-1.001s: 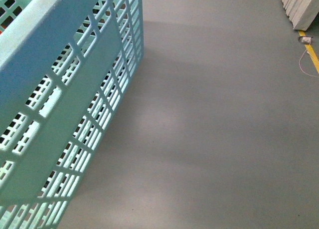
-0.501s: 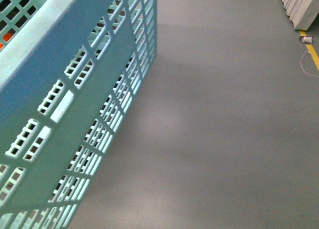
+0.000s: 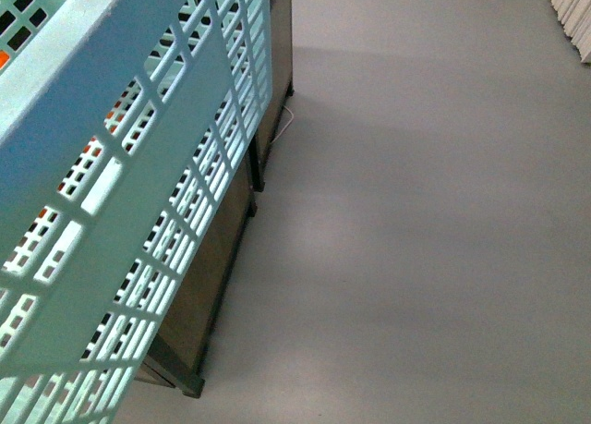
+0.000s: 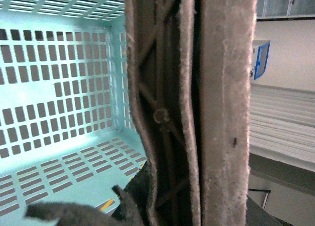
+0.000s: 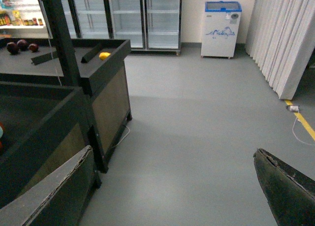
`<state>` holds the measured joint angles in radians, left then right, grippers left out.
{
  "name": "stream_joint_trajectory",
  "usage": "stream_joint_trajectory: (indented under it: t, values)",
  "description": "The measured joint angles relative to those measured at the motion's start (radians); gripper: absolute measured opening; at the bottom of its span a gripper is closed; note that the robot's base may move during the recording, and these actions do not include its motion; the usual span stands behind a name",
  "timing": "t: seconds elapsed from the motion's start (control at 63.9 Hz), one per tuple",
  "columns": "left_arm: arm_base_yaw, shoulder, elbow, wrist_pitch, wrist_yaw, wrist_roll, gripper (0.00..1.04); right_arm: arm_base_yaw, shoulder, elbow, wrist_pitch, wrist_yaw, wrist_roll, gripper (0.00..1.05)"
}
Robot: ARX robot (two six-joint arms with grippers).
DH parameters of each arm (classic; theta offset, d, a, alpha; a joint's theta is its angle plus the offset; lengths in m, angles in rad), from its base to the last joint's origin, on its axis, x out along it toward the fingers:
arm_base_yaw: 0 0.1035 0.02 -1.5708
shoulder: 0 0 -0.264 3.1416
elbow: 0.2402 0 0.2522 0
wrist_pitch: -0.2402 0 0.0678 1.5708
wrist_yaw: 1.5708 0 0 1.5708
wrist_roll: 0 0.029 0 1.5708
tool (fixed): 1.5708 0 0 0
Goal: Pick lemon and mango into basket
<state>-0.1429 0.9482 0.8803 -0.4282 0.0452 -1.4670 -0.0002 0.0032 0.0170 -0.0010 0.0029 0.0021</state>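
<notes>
Basket (image 3: 92,101) blocks most of what seems a dark stand (image 3: 220,258).

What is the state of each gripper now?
Left gripper: shut; it grips the basket.
Right gripper: open, holding nothing.

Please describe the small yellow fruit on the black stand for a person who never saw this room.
Find the glass-door fridges along the back wall; the black display stand is before them. The yellow fruit lies in the stand's corner compartment nearest the open floor. It is the only yellow thing there; the other fruits are dark red.
</notes>
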Motion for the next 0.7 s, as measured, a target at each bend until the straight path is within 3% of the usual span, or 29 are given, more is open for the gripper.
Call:
stream_joint_trajectory:
  t: [0.704]
  values:
    - [0.0,0.001,0.001,0.0,0.001,0.001,0.15,0.0,0.0,0.0,-0.001,-0.003,0.0,0.96]
